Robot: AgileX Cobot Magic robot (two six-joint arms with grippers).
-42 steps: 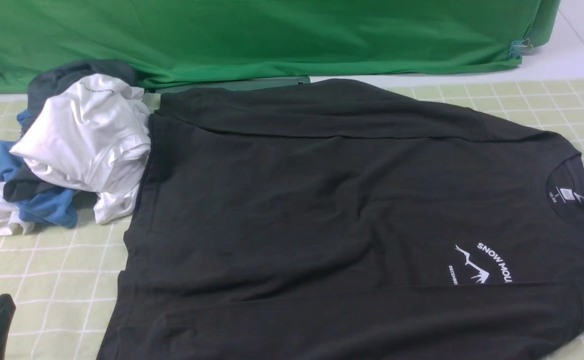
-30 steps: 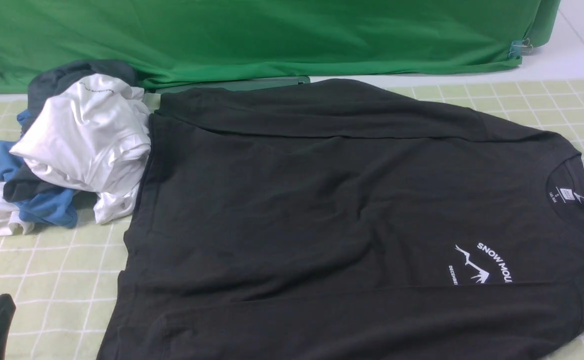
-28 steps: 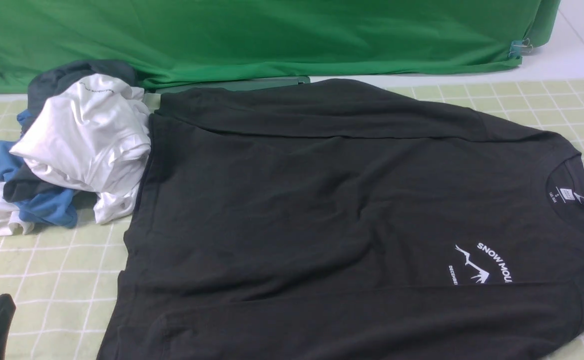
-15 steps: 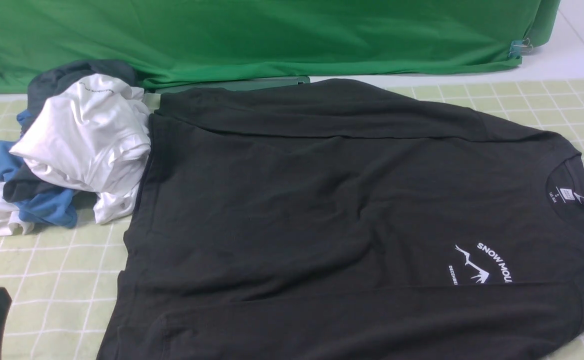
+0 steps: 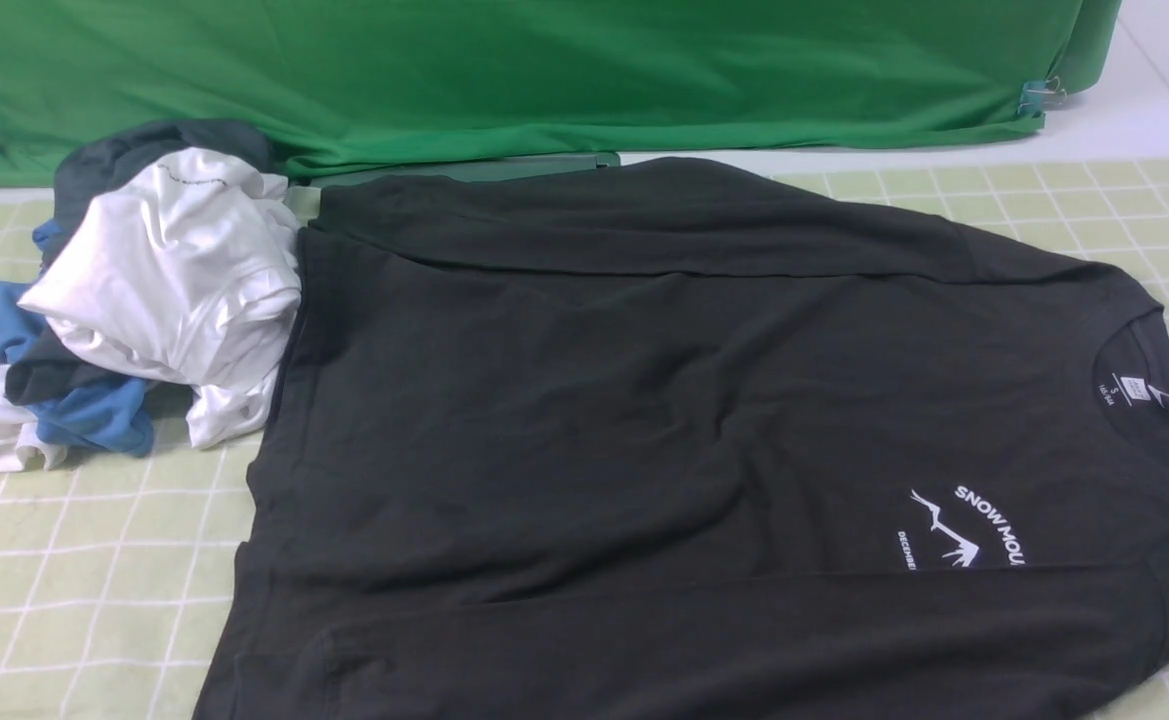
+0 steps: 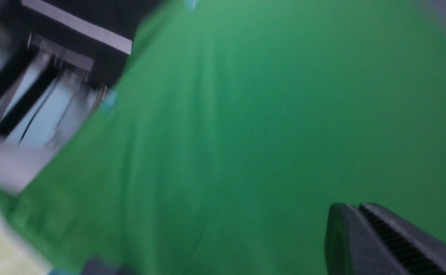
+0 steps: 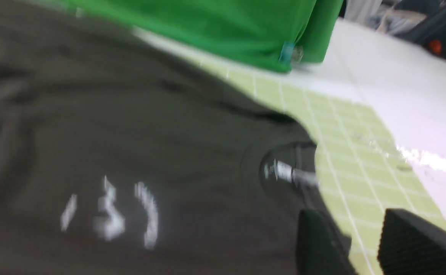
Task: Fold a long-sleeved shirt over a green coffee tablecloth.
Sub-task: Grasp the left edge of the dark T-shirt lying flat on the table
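Note:
The black long-sleeved shirt lies flat on the pale green gridded tablecloth, collar to the right. Both sleeves are folded across the body, and the lower one covers part of the white chest print. Neither gripper appears in the front view. In the left wrist view my left gripper is shut with nothing in it, blurred against plain green fabric. My right gripper is open and empty. It hovers over the shirt edge and tablecloth, close to the collar and neck label.
A pile of white, blue and grey garments rests against the shirt's hem at the left. A deep-green backdrop cloth hangs along the far edge, clipped at its right corner. White floor lies beyond it on the right.
The dark tip of my left gripper at the front view's bottom-left corner has risen out of the frame. The shirt and the pile have not moved.

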